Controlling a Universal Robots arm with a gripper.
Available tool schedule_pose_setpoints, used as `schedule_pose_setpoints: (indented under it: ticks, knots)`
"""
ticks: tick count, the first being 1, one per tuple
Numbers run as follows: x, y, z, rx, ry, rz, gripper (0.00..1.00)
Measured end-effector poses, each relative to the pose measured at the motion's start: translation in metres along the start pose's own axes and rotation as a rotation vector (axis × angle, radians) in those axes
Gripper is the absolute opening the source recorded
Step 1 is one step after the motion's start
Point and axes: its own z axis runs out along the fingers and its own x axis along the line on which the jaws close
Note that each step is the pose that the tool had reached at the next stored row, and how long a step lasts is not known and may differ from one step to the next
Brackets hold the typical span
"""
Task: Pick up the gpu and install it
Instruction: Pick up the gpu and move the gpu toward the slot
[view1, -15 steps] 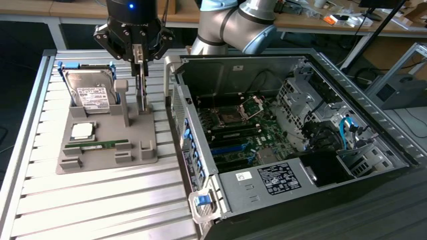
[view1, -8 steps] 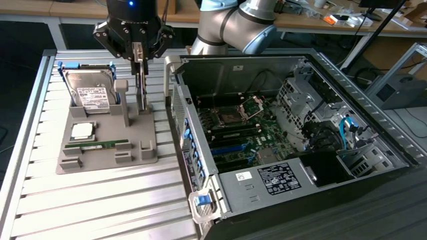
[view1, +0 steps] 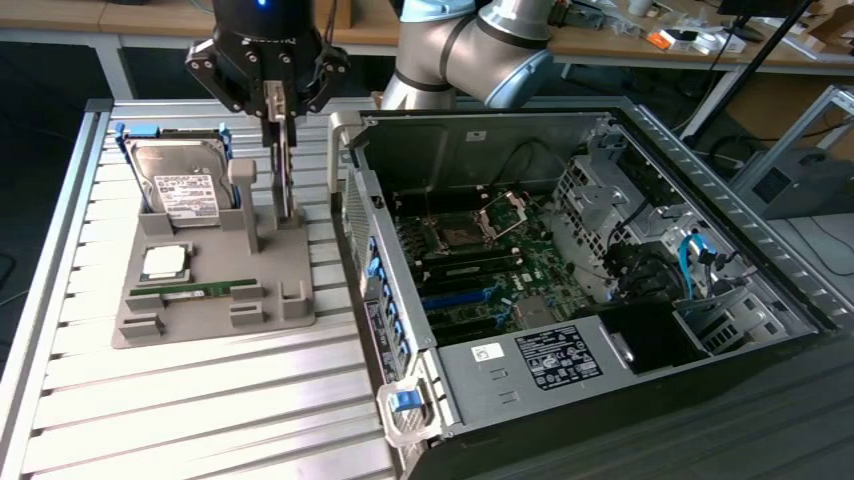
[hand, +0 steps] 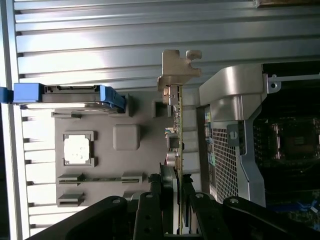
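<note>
The gpu (view1: 284, 175) stands upright and edge-on over the grey holder (view1: 287, 310), beside the open computer case (view1: 534, 345). My gripper (view1: 276, 115) comes down from above, its fingers shut on the card's upper edge. The card's lower end reaches the holder's surface; I cannot tell whether it still touches it. In the wrist view the gpu (hand: 178, 130) is a thin green edge with small parts on it, and its silvery end bracket (hand: 177, 70) is at the far end. The gripper (hand: 178, 200) clamps the card from both sides with black fingers (hand: 167, 192).
The holder also carries a silver hard drive (view1: 180, 185) in blue rails, a processor chip (view1: 166, 262) and a narrow green memory stick (view1: 194, 288). The case lies open with its motherboard (view1: 467, 250) exposed, on a slatted metal table (view1: 200, 410).
</note>
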Motion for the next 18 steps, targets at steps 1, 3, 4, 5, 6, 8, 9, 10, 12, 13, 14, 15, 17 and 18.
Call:
schedule_pose_setpoints:
  ticks: [1, 3, 4, 5, 6, 8, 9, 10, 12, 13, 14, 15, 17, 18]
  knots:
    - [0.0, 0.0001, -0.0011, 0.0, 0.0, 0.0, 0.27]
    - [-0.0001, 0.0002, -0.0025, 0.0, 0.0, 0.0, 0.27]
    - [-0.0001, 0.0002, -0.0033, 0.0, 0.0, 0.0, 0.27]
    - [-0.0001, 0.0003, -0.004, -0.0001, -0.0001, 0.0, 0.27]
    - [-0.0001, 0.0003, -0.0048, 0.0, 0.0, 0.0, 0.27]
    - [-0.0001, 0.0004, -0.0057, 0.0, 0.0001, 0.0, 0.27]
    - [-0.0002, 0.0005, -0.0062, 0.0, 0.0, 0.0, 0.27]
    - [-0.0002, 0.0005, -0.0066, 0.0, 0.0, 0.0, 0.27]
    - [-0.0002, 0.0006, -0.0079, 0.0, 0.0, 0.0, 0.27]
    - [-0.0002, 0.0006, -0.0083, 0.0, 0.0, 0.0, 0.27]
    - [-0.0002, 0.0006, -0.0087, -0.0001, 0.0, 0.0, 0.27]
    - [-0.0002, 0.0007, -0.0091, 0.0, 0.0, 0.0, 0.27]
    - [-0.0002, 0.0007, -0.0099, -0.0001, 0.0, 0.0, 0.27]
    - [-0.0002, 0.0008, -0.0103, 0.0, 0.0, 0.0, 0.27]
